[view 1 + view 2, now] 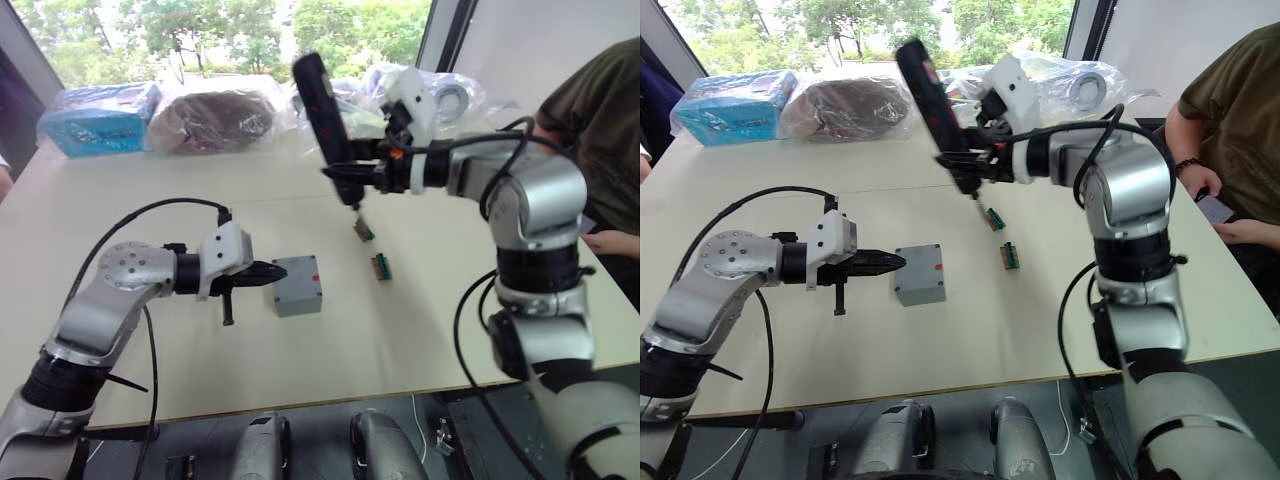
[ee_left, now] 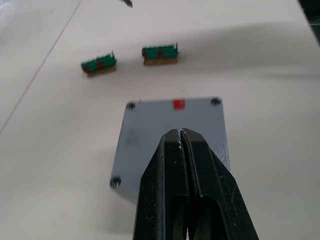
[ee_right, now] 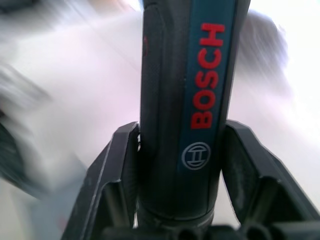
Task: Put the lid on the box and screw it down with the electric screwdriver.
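**Right gripper holds the screwdriver up; left fingers closed at the box**

The box [image 1: 297, 285] stands on the bench [image 1: 400, 330], near its middle. Its grey top [image 2: 172, 135] has a screw head at three visible corners and a small red mark [image 2: 178, 104] near the edge far from the left gripper. Whether this top is the lid already set in place, I cannot tell from the pictures.

The left gripper [image 1: 268, 274] is low over the bench, just beside the box on the robot's left. Its two fingers [image 2: 165, 175] are pressed together, with nothing between them, and the tips reach over the near edge of the box top. If they touch it, I cannot say.

The right gripper [image 1: 352, 170] is raised above the bench, behind the box. Its fingers [image 3: 112, 175] are clamped on both sides of the screwdriver [image 1: 320, 105]. The tool is tilted, its black body rising toward the window and its bit end pointing down to the bench.

Two small green-and-red blocks [image 1: 381, 266] lie on the bench to the right of the box, apart from it; one is under the screwdriver tip.

At the far edge of the bench lie a blue packet [image 1: 100, 118] and some plastic bags [image 1: 220, 118]. A person [image 1: 600, 130] sits at the right side.
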You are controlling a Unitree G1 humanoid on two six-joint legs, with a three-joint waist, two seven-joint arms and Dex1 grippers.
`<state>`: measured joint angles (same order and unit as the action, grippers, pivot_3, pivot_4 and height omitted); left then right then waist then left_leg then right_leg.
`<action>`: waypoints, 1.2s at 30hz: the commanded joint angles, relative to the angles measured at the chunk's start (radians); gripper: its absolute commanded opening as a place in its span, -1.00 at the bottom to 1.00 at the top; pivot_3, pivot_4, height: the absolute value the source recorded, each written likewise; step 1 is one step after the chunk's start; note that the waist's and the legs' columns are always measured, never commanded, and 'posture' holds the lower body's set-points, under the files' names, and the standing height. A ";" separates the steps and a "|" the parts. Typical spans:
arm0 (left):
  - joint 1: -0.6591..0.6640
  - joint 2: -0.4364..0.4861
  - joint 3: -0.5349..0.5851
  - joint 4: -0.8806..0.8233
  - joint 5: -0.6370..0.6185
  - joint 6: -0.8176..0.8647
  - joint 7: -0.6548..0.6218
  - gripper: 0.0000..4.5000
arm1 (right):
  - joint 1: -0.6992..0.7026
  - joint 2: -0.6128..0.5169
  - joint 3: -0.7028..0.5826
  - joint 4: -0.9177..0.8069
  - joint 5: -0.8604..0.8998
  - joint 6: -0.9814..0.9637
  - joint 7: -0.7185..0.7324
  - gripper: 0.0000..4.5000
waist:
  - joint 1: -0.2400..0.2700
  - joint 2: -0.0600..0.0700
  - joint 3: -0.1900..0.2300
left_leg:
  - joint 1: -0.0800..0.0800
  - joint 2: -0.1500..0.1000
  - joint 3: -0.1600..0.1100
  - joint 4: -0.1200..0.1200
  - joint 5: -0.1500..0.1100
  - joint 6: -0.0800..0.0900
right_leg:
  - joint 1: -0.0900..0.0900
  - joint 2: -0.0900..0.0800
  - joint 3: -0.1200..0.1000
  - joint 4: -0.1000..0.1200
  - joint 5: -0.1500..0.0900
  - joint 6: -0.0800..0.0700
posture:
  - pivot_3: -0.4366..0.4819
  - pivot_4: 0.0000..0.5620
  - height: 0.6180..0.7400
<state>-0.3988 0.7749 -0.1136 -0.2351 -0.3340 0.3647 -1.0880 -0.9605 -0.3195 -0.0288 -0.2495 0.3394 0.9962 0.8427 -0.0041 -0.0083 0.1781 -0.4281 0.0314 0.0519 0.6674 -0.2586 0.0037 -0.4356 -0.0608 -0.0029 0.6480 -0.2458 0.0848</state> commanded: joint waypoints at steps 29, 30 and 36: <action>-0.046 -0.089 -0.073 0.150 0.109 -0.044 0.002 -1.00 | 0.438 0.204 0.168 0.050 -0.075 -0.714 -0.254 -0.19 | -0.009 -0.002 -0.001 | 0.005 -0.001 -0.001 0.000 0.000 -0.001 | 0.005 0.001 0.000 -0.001 0.000 0.000 | -0.05 -0.47 1.00; -0.046 -0.088 -0.073 0.150 0.110 -0.044 0.001 -1.00 | 0.441 0.201 0.170 0.050 -0.075 -0.717 -0.254 -0.19 | -0.009 -0.002 -0.001 | 0.006 -0.001 -0.001 0.000 0.000 -0.001 | 0.005 0.001 0.000 -0.001 0.000 0.000 | -0.05 -0.47 1.00; -0.045 -0.087 -0.073 0.152 0.114 -0.046 0.000 -1.00 | 0.443 0.180 0.175 0.034 -0.069 -0.707 -0.245 -0.19 | -0.009 -0.002 -0.001 | 0.007 -0.001 -0.001 0.000 0.000 -0.001 | 0.006 0.001 0.000 -0.001 0.000 0.000 | -0.05 -0.47 1.00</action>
<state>-0.4605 0.6767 -0.1757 -0.0817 -0.2355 0.3167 -1.0805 -0.5176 -0.1313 0.1438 -0.1909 0.2612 0.2893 0.5942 -0.0127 -0.0106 0.1766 -0.4206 0.0305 0.0512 0.6671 -0.2583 0.0032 -0.4289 -0.0603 -0.0027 0.6474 -0.2458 0.0849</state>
